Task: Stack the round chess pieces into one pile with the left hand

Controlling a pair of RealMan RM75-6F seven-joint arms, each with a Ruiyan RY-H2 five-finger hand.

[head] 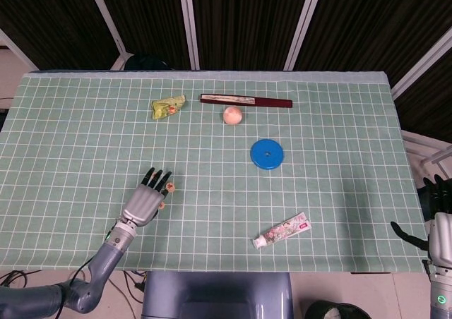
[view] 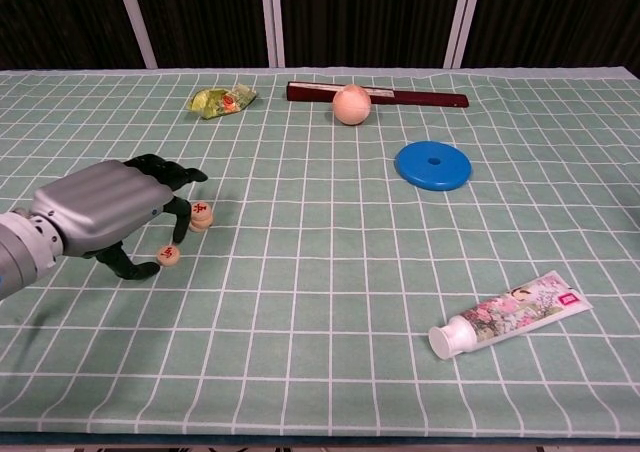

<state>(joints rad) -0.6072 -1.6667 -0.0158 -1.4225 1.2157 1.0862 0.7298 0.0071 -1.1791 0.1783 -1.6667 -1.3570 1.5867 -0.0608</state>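
Observation:
Three round wooden chess pieces lie near the table's front left. The farther two sit just past my left hand's fingertips and look like a low stack. The nearer chess piece (view: 170, 257) (head: 161, 205) lies by the thumb and a fingertip of my left hand (view: 100, 217) (head: 145, 199), flat on the cloth. The other fingers curl above it. My right hand (head: 438, 217) hangs off the table's right edge, fingers apart, holding nothing.
On the green grid cloth lie a blue disc (view: 432, 164), a toothpaste tube (view: 505, 314), a peach-coloured ball (view: 351, 104) against a dark red bar (view: 420, 98), and a green snack packet (view: 222, 100) at the back left.

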